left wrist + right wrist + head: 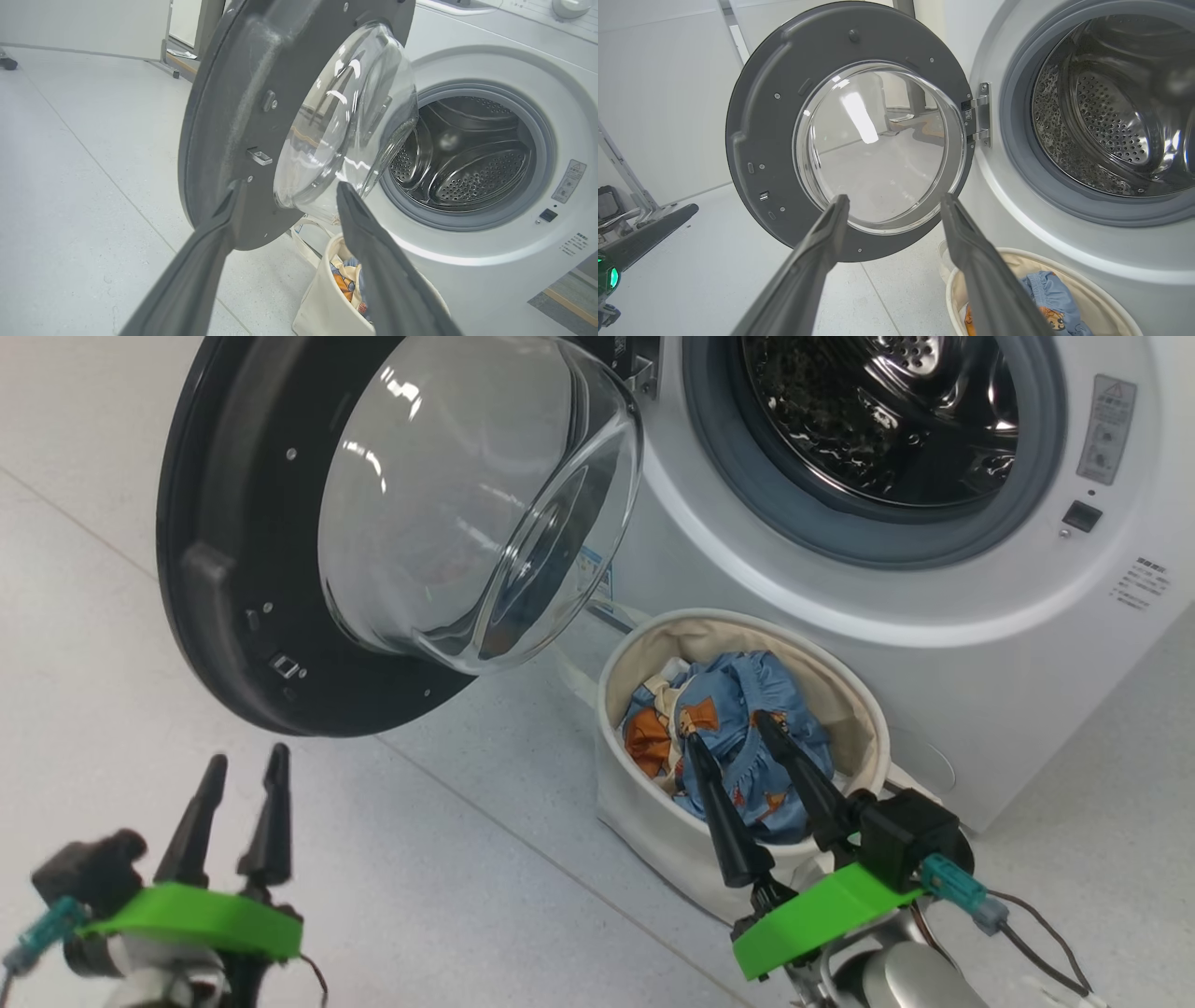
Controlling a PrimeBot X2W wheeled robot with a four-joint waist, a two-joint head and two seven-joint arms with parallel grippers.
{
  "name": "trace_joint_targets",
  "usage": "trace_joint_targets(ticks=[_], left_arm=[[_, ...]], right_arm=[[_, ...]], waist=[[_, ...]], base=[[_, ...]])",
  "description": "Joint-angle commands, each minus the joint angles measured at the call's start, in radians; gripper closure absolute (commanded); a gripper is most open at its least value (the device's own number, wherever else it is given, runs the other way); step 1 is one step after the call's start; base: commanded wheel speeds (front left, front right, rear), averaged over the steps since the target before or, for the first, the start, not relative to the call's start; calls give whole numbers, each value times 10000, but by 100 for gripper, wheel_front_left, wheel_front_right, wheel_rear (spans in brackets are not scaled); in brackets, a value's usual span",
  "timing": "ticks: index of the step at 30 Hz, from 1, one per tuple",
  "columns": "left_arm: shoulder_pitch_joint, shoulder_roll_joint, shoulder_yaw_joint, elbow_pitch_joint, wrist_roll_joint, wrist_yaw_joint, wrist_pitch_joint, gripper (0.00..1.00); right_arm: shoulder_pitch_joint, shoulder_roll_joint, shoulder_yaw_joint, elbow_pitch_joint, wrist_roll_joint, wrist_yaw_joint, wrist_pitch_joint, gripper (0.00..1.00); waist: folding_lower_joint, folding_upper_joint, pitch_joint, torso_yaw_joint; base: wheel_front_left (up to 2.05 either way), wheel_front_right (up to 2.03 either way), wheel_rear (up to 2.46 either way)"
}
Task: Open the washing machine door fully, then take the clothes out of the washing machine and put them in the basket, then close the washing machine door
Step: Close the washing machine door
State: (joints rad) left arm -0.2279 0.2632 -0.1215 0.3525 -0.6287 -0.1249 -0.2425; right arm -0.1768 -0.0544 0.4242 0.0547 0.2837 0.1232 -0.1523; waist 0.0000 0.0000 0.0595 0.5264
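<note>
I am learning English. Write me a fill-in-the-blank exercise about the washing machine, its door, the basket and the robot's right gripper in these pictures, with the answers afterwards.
1. The washing machine door is ____, not closed.
2. The clothes lie inside the basket, which stands in ____ of the washing machine.
3. The right gripper hovers over the basket and holds ____.

Missing words: open; front; nothing.

Dark tapered fingers [724,821], bright green wrist brackets [822,915], teal connectors [952,882], silvery forearm [896,980].
</note>
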Motion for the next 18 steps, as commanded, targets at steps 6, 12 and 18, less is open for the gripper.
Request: trace_joint_targets(ticks=[6,12,18], left_arm=[[-2351,1217,849,365,-1914,-57,941,100],[-4637,1888,1691,3106,-3827,-57,2738,100],[-6209,2236,2488,5671,-5183,-57,3674,100]], right_arm=[[113,42,85,-327,52,75,-75,0],[176,42,101,-434,-67,75,72,0],[159,42,148,-626,-224,75,260,0]], waist=[[0,0,-36,-246],[0,0,115,-728],[0,0,312,-1366]], base=[[0,0,0],[0,0,0],[0,0,0]])
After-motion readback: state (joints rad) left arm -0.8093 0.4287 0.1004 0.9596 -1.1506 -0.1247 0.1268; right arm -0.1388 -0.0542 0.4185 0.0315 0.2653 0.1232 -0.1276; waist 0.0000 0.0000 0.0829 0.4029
